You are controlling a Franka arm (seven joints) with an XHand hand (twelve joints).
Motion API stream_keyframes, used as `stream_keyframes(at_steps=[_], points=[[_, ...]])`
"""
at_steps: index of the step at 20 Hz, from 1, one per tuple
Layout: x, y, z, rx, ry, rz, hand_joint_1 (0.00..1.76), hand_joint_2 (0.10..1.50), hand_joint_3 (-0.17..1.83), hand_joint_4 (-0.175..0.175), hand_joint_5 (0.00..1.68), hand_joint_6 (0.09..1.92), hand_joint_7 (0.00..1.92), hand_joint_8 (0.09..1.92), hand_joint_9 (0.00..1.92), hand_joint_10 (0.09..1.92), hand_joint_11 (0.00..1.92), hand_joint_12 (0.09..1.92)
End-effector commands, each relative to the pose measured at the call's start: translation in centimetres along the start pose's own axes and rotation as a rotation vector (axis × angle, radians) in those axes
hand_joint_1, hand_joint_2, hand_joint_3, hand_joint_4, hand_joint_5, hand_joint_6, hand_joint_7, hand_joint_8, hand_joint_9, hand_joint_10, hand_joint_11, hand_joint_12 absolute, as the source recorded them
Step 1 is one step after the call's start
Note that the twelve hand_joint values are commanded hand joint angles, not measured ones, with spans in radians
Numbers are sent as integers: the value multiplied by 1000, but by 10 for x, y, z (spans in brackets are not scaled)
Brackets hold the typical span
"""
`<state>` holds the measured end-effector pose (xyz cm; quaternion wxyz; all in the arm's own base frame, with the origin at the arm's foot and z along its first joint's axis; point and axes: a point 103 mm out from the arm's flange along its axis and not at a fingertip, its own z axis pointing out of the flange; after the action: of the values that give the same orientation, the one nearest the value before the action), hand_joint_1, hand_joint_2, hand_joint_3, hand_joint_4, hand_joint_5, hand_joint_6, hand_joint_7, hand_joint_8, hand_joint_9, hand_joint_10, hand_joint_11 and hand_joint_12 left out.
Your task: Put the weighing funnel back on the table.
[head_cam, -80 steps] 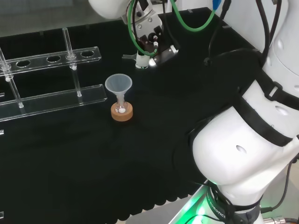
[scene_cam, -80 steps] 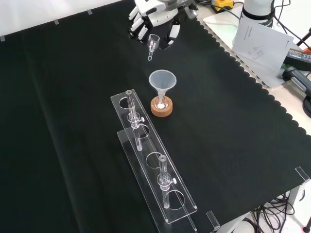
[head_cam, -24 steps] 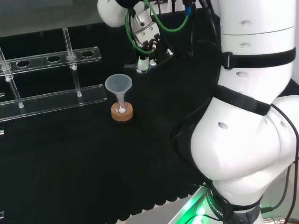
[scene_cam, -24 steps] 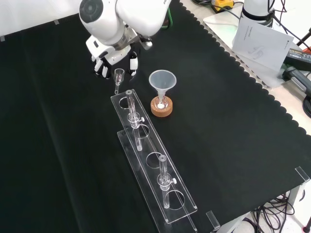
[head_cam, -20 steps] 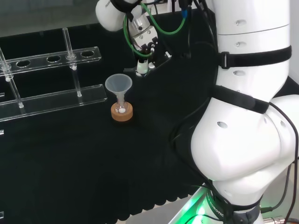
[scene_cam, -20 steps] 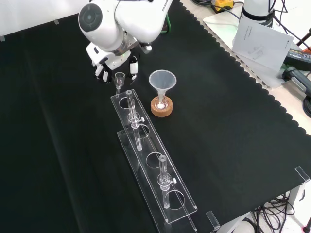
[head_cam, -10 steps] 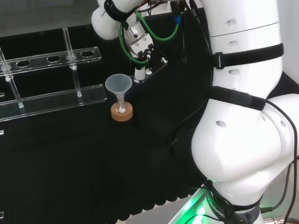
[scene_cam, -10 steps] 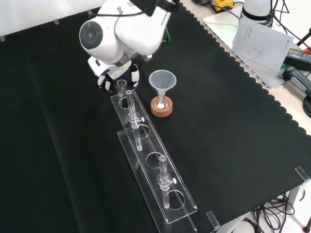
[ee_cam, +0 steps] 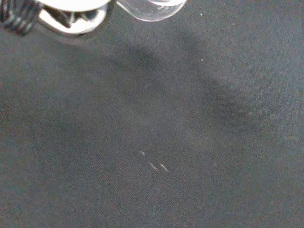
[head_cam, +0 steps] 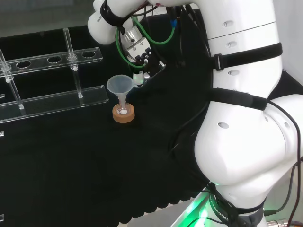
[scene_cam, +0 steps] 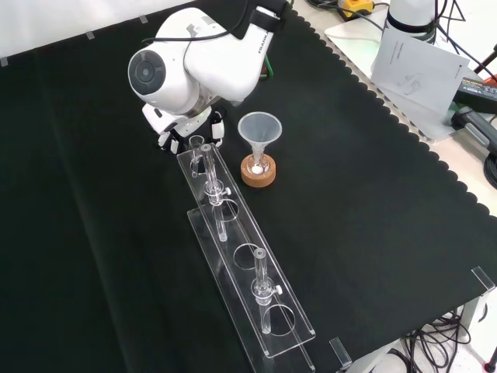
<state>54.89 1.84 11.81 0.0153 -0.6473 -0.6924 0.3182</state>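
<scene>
bench [scene_cam: 373, 202]: black cloth [scene_cam: 78, 233]
robot hand [scene_cam: 166, 138]: we see it pinching the weighing funnel [ee_cam: 151, 7]
left: set down, release

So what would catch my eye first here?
The big white arm stands at the head view's right. In the front view its hand holds a small clear weighing funnel, just left of a cone-shaped funnel on a cork ring. A long clear rack lies below them.

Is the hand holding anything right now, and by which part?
The hand holds the weighing funnel, apparently by its wide upper end, stem hanging down.
</scene>
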Motion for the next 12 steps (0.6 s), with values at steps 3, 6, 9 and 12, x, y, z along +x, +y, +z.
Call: stream_keyframes(at_steps=[3, 6, 9, 12], points=[[7, 2, 5, 17, -5, 2, 1084, 729, 626, 175, 1139, 895, 558, 676, 884, 396, 656, 1147], [7, 3, 6, 19, 5, 0, 1084, 729, 625, 175, 1138, 895, 558, 676, 884, 396, 656, 1147], [2, 1, 13, 13, 16, -2, 1084, 729, 625, 175, 1138, 895, 558, 676, 884, 396, 656, 1148], [0, 2, 21, 13, 18, -9, 1083, 729, 625, 175, 1139, 894, 559, 676, 884, 397, 655, 1148]])
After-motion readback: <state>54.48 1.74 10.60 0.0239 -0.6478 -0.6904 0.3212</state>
